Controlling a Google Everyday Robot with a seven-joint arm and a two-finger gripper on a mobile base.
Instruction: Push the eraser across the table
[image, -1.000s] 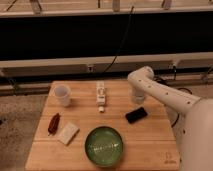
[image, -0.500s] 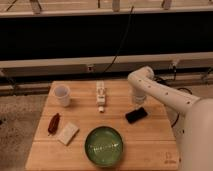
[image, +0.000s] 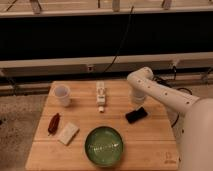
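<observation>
Across the light-wood table (image: 82, 114), the gripper (image: 136, 101), fingers pressed together, is hovering just behind the black eraser (image: 136, 115), which is lying toward the right side in view; a green bowl (image: 104, 145) is sitting nearer the front, a white cup (image: 62, 95) far left.

We are not making out whether the closed hand (image: 137, 101) just behind the eraser (image: 136, 115) is touching it.
</observation>
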